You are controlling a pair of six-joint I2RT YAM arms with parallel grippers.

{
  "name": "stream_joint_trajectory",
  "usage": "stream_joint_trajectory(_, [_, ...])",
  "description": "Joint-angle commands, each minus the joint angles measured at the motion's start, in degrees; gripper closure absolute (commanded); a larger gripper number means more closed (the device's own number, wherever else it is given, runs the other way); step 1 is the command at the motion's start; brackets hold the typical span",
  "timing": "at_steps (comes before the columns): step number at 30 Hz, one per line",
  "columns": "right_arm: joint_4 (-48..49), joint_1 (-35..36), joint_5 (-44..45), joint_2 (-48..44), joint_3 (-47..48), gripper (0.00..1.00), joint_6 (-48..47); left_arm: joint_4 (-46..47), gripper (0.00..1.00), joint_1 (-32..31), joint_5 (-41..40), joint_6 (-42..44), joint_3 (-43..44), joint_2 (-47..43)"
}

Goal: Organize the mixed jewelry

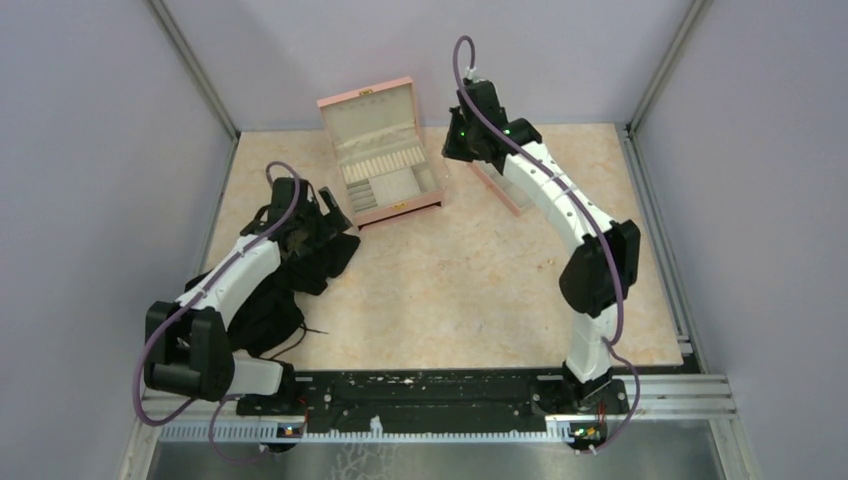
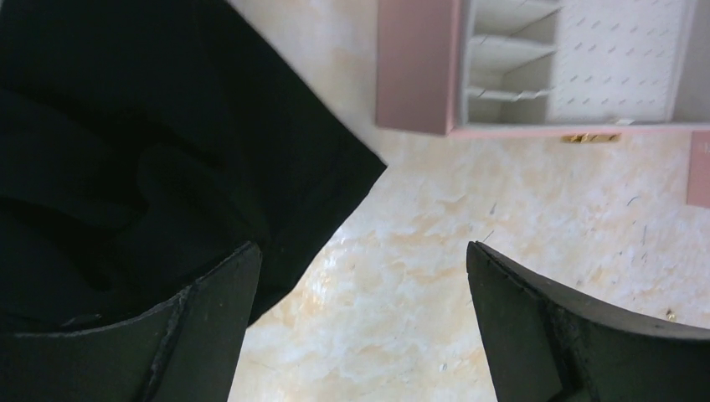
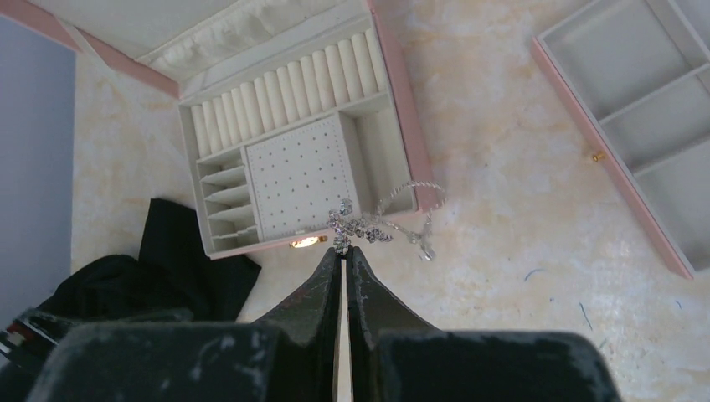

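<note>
– Black metal base rail [image 1: 440, 395] lies nearest in the overhead view. What sits beyond it?
– The left gripper [image 1: 305, 232] hangs over a crumpled black fabric cloth [image 1: 325, 265] on the beige marbled table [image 1: 450, 290]. The right gripper [image 1: 455, 148] is far back, between the open pink hinged box with cream lining [image 1: 380, 160] and the flat pink-rimmed compartment tray [image 1: 505, 198], which its arm half hides.
– And the left wrist view?
– Its fingers [image 2: 213, 327] are spread wide and hold nothing, above the cloth's corner and bare table. The box lies beyond.
– The right wrist view?
– The jaws are pressed together, pinching the tangled silvery metal jewelry [image 3: 360, 226] at their very tips. It shows against the box's front rim, with a thin chain loop [image 3: 410, 191] and a small pendant [image 3: 427, 251] trailing to the right. The tray is well apart on the right.
– What could go wrong?
– The hold looks thin to me: only 1 knot is caught, so a jerk could shake it loose. The dangling loop could snag the box wall. I cannot tell whether this is 1 piece or several; if several, they may all land in 1 compartment.
</note>
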Motion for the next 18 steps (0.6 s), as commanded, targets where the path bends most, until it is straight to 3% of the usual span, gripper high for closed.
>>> stream_joint_trajectory(1, [-0.03, 0.43, 0.78, 4.87, 8.99, 1.0, -0.4, 1.71, 0.01, 0.43, 4.87, -6.04, -4.04, -2.13])
stream_joint_trajectory(14, [0.16, 0.43, -1.85, 9.51, 16.66, 1.0, -1.4, 0.34, 0.01, 0.61, 2.77, -3.1, -3.11, -2.81])
stream_joint_trajectory(18, [-1.08, 0.39, -3.02, 13.24, 22.96, 1.0, -1.59, 0.32, 0.01, 0.69, 2.77, -2.8, -2.62, -1.93])
